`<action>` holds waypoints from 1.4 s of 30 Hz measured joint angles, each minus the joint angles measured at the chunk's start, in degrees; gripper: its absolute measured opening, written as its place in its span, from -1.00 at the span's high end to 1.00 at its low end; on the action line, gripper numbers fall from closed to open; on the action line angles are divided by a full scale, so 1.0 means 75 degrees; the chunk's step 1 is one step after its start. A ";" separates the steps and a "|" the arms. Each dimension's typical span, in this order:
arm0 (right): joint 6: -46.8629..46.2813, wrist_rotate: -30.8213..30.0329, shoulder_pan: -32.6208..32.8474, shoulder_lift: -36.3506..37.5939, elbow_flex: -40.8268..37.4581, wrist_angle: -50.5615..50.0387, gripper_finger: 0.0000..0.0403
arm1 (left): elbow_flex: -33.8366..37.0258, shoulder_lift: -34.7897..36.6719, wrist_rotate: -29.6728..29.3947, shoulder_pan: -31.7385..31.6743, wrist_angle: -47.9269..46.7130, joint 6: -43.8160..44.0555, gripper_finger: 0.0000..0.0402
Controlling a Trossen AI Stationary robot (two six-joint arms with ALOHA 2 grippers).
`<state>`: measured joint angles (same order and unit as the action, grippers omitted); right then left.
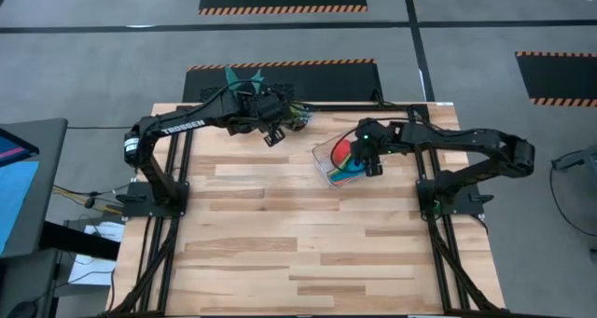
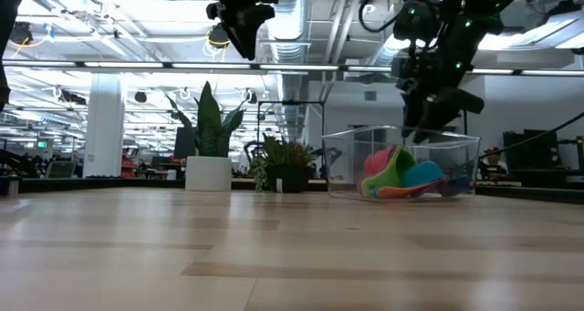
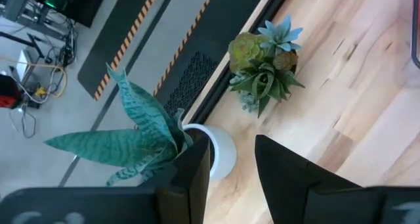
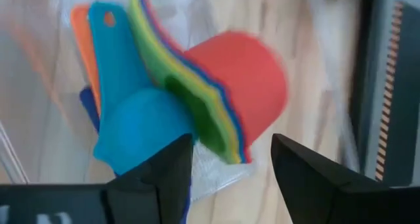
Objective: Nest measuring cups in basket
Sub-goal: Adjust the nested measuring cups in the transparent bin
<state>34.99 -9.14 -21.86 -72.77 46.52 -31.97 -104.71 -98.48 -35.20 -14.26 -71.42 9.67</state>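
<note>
The clear basket point(image 1: 322, 155) stands on the table at the far right, with several measuring cups point(image 1: 345, 159) lying tilted inside it. In the right wrist view a red cup point(image 4: 252, 73) holds green, yellow and blue ones nested in it. A light blue cup point(image 4: 141, 129) and an orange handle point(image 4: 82, 37) lie beside them. My right gripper point(image 4: 233, 145) hangs open just over the cups, pointing steeply down, and also appears in the low view point(image 2: 424, 129). My left gripper point(image 3: 233, 178) is open and empty, raised high near the far edge by the plants.
A white pot with a tall striped plant point(image 3: 220, 152) and a small dark pot of succulents point(image 3: 266, 69) stand at the table's far edge, left of the basket point(image 2: 342, 160). Bare wood stretches toward the near edge point(image 1: 308, 262).
</note>
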 joint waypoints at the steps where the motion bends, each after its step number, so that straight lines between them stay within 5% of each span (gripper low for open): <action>1: 0.0078 0.0008 -0.0013 -0.0097 0.0000 -0.0029 -0.14 | 0.0000 0.0000 0.0000 0.0000 0.0009 0.0012 0.44; 23: 0.0295 -0.0395 -0.0053 -0.1853 0.0620 0.0498 -0.09 | 0.0000 -0.0006 0.0052 0.0003 0.0020 0.0289 0.44; 42: -0.0349 -0.0343 0.0095 -0.1862 0.1607 -0.0857 0.78 | 0.0003 -0.0006 0.0058 0.0003 0.0038 0.0283 0.44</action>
<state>32.38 -11.71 -21.15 -86.74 58.58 -38.39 -104.68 -98.52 -34.76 -14.24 -71.13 11.79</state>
